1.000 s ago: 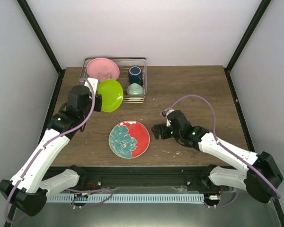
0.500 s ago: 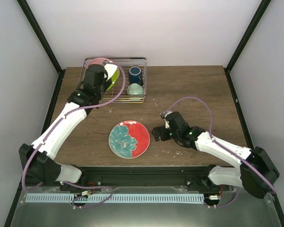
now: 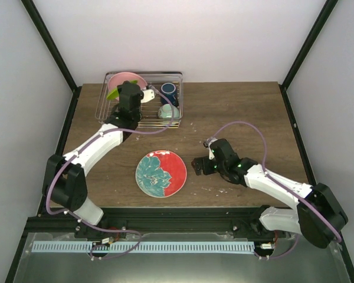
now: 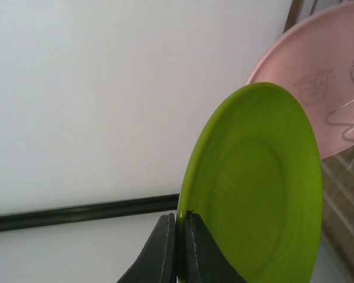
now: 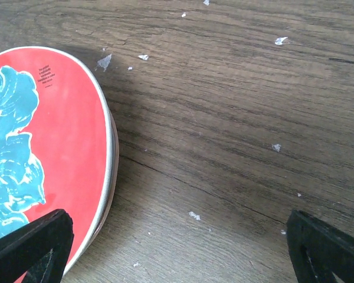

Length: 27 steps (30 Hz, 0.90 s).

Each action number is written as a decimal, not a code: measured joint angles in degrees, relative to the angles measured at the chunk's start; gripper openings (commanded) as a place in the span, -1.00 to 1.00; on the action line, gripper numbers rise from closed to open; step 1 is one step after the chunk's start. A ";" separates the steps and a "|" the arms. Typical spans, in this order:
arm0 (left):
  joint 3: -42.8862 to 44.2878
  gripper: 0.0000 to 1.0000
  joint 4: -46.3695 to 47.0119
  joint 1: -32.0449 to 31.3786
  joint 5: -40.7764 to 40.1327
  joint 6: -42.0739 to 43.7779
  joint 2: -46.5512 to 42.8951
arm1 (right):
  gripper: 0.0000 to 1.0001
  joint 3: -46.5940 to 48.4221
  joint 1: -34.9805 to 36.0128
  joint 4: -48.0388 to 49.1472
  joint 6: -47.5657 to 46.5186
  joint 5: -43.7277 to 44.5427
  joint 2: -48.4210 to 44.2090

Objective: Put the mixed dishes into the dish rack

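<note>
Rack edges: the dish rack (image 3: 165, 73) sits at the far-left corner of the surface (image 3: 242, 112), its left rim close to the surface's left edge.
Room to move: bare wood lies between the rack's near rim and the red-and-teal floral plate (image 3: 160, 173). A narrow strip of wood also separates that plate's right rim from the right gripper (image 3: 196, 165).
In the rack: the pink plate (image 3: 127, 79) leans at the far-left end. The dark blue cup (image 3: 169, 91) and the small pale mint-green bowl (image 3: 167, 111) sit at the right end, the bowl nearer.
Lime-green plate (image 4: 253, 183): it is held on edge over the rack's left part, just in front of the pink plate. From above only a thin green sliver shows left of the wrist. In the wrist view its long axis runs upward from the fingers, its face towards the pink plate.
Left gripper (image 4: 178, 236): the fingers are pinched together on the lime-green plate's rim.
Right gripper's state: the fingers (image 5: 32, 242) are spread wide and low over the wood. The left one is at the floral plate's rim; I cannot tell whether it touches.
Floral plate: it lies flat near the surface's front edge.
Change: a second ago the lime-green plate faced up in front of the rack. It has since swung over the rack and turned edge-up. The right arm and the floral plate have barely shifted.
</note>
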 measured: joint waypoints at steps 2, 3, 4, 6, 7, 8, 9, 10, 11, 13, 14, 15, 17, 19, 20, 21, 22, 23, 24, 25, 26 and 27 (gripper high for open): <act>-2.10 -1.00 5.31 0.00 -0.11 6.93 0.68 | 1.00 0.00 -0.17 0.02 -0.02 -0.02 0.00; -3.34 -1.00 8.66 0.04 0.04 10.62 1.09 | 1.00 0.00 -0.26 0.02 -0.04 -0.04 0.00; -4.22 -1.00 10.99 0.09 0.15 13.38 1.53 | 1.00 0.00 -0.31 0.00 -0.04 -0.04 0.00; -5.73 -1.00 15.30 0.17 0.74 18.78 2.62 | 1.00 0.00 -0.44 0.02 -0.04 -0.07 0.02; -6.14 -1.00 16.70 0.22 1.09 21.14 3.21 | 1.00 0.00 -0.48 0.02 -0.02 -0.07 0.07; -6.47 -1.00 17.88 0.26 1.44 23.17 3.67 | 1.00 0.00 -0.50 0.00 -0.02 -0.07 0.09; -6.78 -1.00 18.86 0.31 1.97 25.18 4.13 | 1.00 0.00 -0.50 0.00 -0.02 -0.07 0.11; -6.93 -1.00 19.50 0.33 2.32 26.67 4.46 | 1.00 0.00 -0.50 0.02 -0.02 -0.07 0.11; -6.99 -1.00 20.13 0.37 2.67 28.33 4.81 | 1.00 0.00 -0.52 0.02 -0.02 -0.07 0.11; -7.28 -1.00 21.88 0.42 3.39 31.21 5.55 | 1.00 -0.02 -0.57 0.11 -0.02 -0.09 0.11; -7.37 -1.00 22.38 0.48 3.65 32.26 5.90 | 1.00 -0.09 -0.66 0.37 -0.02 -0.15 0.11; -7.45 -1.00 22.86 0.48 3.96 33.42 6.34 | 1.00 -0.22 -0.76 0.63 -0.02 -0.24 0.11; -7.89 -1.00 23.76 0.52 4.61 35.34 7.15 | 1.00 -0.74 -0.94 1.07 -0.02 -0.63 0.11; -8.72 -1.00 24.44 0.52 5.55 36.85 7.78 | 1.00 -1.16 -1.03 1.31 -0.02 -1.03 0.11; -9.07 -1.00 24.55 0.52 6.08 37.42 8.09 | 1.00 -1.44 -1.09 1.68 -0.02 -1.22 0.11; -9.44 -1.00 24.83 0.55 6.80 37.83 8.41 | 1.00 -1.68 -1.14 1.92 -0.04 -1.49 0.11; -9.66 -1.00 24.90 0.61 7.50 38.16 8.87 | 1.00 -1.90 -1.16 2.14 -0.04 -1.64 0.11; -9.75 -1.00 25.18 0.68 8.17 38.42 9.44 | 1.00 -2.03 -1.18 2.34 -0.04 -1.79 0.11; -9.75 -1.00 25.66 0.87 9.05 38.77 10.29 | 1.00 -2.29 -1.20 2.80 -0.11 -2.03 0.11; -9.75 -1.00 25.77 0.98 9.62 38.99 10.95 | 1.00 -2.49 -1.20 3.04 -0.22 -2.23 0.11; -9.75 -1.00 26.05 1.18 10.27 39.15 11.78 | 1.00 -2.62 -1.20 3.15 -0.35 -2.45 0.11; -9.75 -1.00 26.21 1.31 10.78 39.23 12.48 | 1.00 -2.67 -1.20 3.26 -0.50 -2.58 0.11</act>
